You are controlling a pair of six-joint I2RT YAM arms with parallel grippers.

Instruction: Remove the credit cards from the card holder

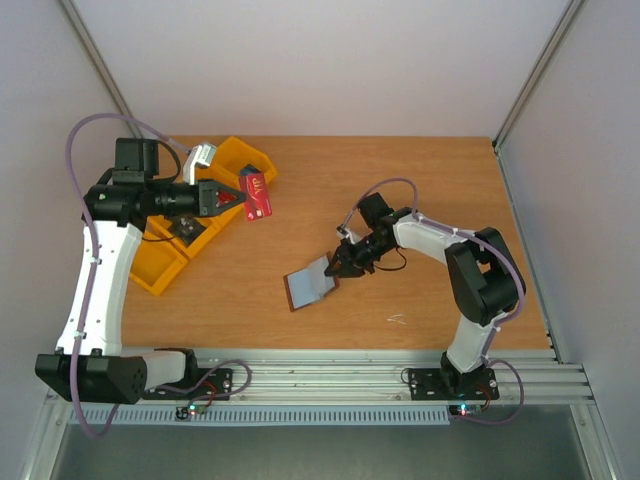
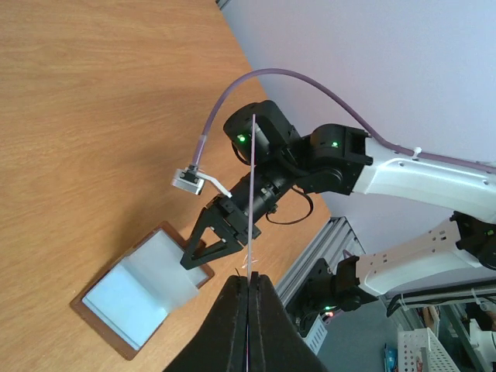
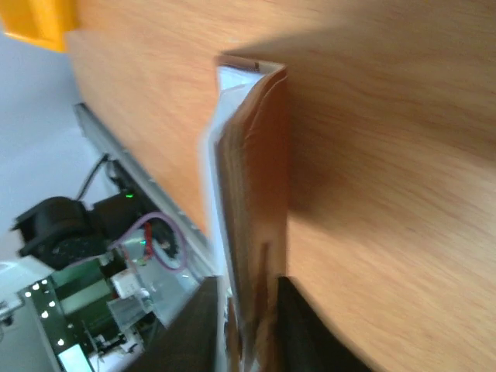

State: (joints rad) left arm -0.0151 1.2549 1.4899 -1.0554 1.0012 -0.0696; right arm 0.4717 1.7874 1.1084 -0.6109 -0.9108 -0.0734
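A red credit card point(image 1: 257, 196) hangs over the table beside the yellow bins, with my left gripper point(image 1: 238, 197) shut on it. The left wrist view shows this card point(image 2: 253, 178) edge-on, as a thin line rising from the closed fingertips point(image 2: 239, 288). The card holder point(image 1: 310, 284) lies open at mid-table, grey-blue lining up and brown rim showing. My right gripper point(image 1: 341, 262) is opening at its right edge. In the right wrist view the brown flap point(image 3: 260, 163) stands up between the two fingers point(image 3: 298, 325), blurred. In the left wrist view the card holder point(image 2: 143, 291) sits under the right gripper point(image 2: 211, 246).
Yellow plastic bins point(image 1: 163, 262) stand at the table's left, one point(image 1: 246, 157) further back under the left arm. The aluminium rail point(image 1: 330, 380) with both arm bases runs along the near edge. Grey walls close in the sides.
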